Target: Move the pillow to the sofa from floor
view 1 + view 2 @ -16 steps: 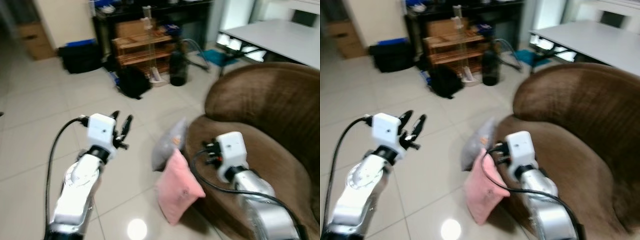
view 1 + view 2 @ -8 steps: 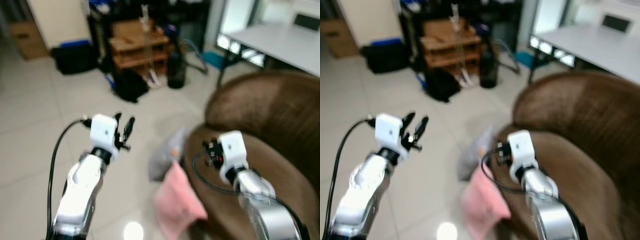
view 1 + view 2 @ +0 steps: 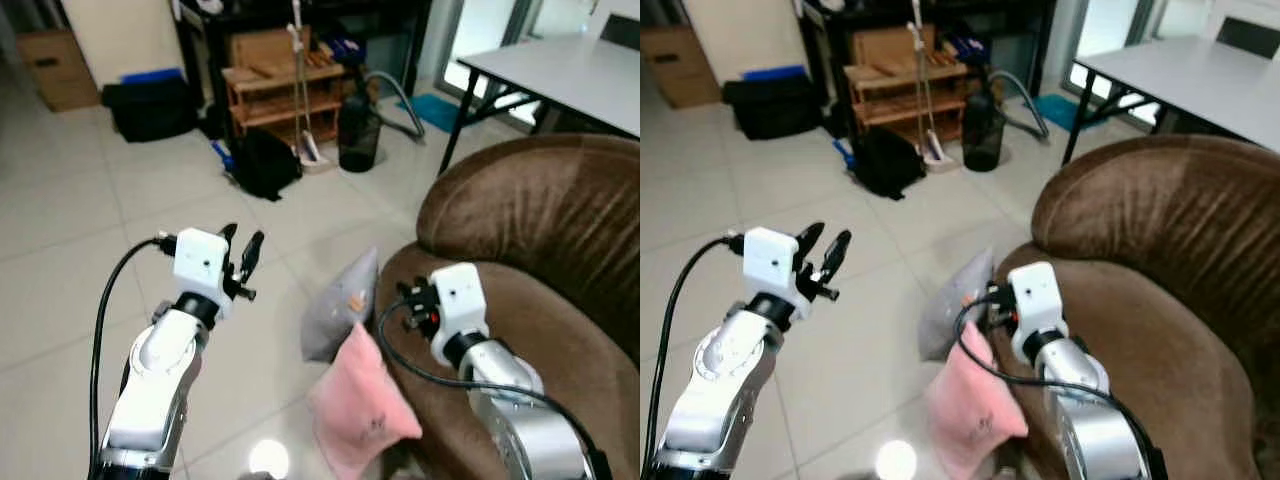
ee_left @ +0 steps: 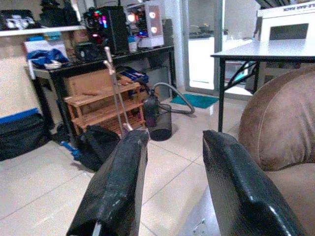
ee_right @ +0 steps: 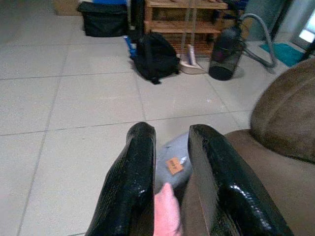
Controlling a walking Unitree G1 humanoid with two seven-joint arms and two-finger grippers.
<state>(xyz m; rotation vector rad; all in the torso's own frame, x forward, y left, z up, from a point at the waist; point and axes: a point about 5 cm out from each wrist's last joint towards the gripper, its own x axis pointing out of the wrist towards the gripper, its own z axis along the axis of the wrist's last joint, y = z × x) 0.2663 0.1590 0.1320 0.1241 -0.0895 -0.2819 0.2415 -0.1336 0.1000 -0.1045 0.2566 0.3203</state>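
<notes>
A pink pillow lies on the pale tiled floor, leaning against the near left edge of the brown sofa, with a grey pillow standing just behind it on the far side, also against the sofa's edge. The right gripper hovers above the sofa's left edge, over the top of the pink pillow; its two black fingers stand a little apart with nothing between them, and the pink and grey pillows show in the gap below. The left gripper is raised over bare floor to the left of the pillows, well apart from them, its fingers spread open and empty. Farther off stand a black backpack, a wooden rack with a long-handled tool leaning against it, a dark bin with a grey hose beside it, and a black bag. A white table stands at the far right, behind the sofa.
</notes>
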